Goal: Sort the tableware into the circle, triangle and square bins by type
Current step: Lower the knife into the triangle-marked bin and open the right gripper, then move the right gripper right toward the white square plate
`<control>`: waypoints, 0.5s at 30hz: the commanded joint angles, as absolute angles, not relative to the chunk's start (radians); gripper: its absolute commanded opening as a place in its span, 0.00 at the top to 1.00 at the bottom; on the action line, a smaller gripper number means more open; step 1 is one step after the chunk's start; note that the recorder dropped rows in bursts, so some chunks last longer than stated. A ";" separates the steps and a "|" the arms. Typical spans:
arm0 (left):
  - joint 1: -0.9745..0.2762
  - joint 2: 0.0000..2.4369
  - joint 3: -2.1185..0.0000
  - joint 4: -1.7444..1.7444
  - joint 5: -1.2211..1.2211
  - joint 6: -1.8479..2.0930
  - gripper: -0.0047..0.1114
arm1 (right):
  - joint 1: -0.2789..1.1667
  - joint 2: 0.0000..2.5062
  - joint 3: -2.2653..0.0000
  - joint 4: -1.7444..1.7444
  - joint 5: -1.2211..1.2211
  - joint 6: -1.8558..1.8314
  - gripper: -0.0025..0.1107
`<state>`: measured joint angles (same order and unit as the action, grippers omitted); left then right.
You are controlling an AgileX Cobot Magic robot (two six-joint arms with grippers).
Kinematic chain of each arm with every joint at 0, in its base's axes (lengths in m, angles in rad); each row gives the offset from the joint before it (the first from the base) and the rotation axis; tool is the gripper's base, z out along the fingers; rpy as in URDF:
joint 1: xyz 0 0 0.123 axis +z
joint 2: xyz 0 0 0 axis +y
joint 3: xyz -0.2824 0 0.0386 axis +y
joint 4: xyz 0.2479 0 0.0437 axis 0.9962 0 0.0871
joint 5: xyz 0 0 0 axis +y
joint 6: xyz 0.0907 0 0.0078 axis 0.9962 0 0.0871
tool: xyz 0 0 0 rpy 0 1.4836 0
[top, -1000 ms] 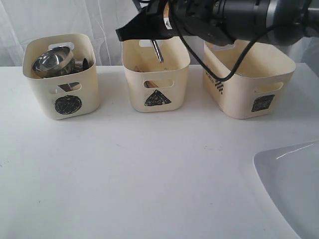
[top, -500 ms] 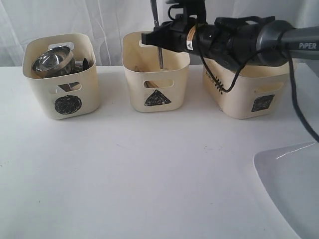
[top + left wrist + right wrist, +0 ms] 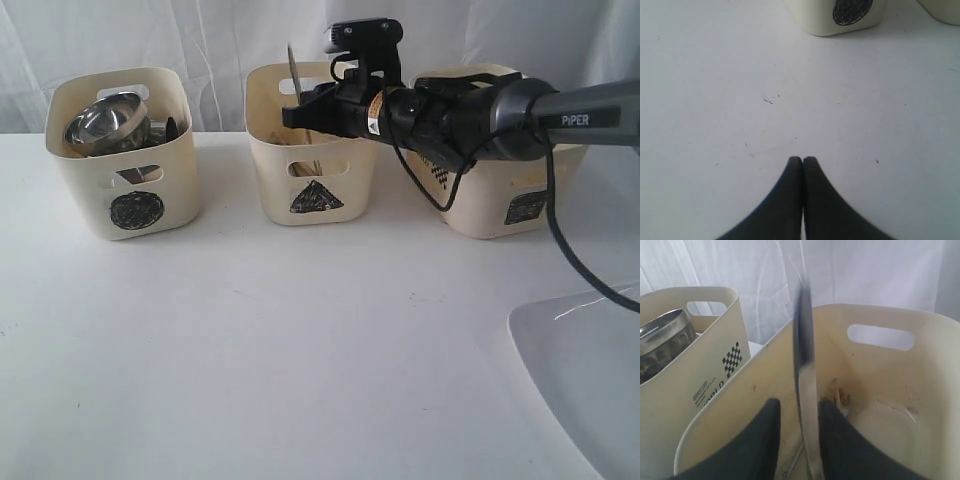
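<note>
Left of the exterior view: circle bin (image 3: 75, 185), loaded with a steel bowl (image 3: 100, 122) and other steel pieces. Centre: triangle bin (image 3: 272, 170), knife (image 3: 294, 72) standing nearly upright inside, blade poking above the rim. Right gripper (image 3: 799, 407) reaching in from the right, fingers parted on either side of the knife, gap showing on one side, no clamp. Right: square bin (image 3: 480, 215) behind the arm. Lower right corner: large white square plate (image 3: 585, 385) on the table (image 3: 300, 330). Left wrist view: left gripper (image 3: 802, 159) pressed shut on nothing, over the table.

Circle bin (image 3: 90, 190) left w/ steel bowl (image 3: 100, 122) inside, triangle bin (image 3: 270, 180) mid, square bin (image 3: 482, 215) right, plate (image 3: 590, 380) front-right
</note>
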<state>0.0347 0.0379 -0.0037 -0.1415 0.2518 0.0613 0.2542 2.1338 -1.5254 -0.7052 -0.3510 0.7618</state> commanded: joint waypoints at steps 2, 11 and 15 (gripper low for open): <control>0.038 0.039 0.000 -0.156 0.254 0.061 0.96 | 0.248 2.109 -1.526 -0.703 -0.315 0.753 0.71; 0.038 0.039 0.000 -0.156 0.254 0.061 0.96 | 0.248 1.896 -1.526 -0.715 0.401 0.701 0.72; 0.038 0.039 0.000 -0.156 0.254 0.061 0.96 | 0.248 1.796 -1.522 -0.669 0.646 0.565 0.79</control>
<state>0.0347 0.0379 -0.0037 -0.1415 0.2518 0.0613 0.2519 1.8691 -1.5254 -0.7008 0.4511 0.6390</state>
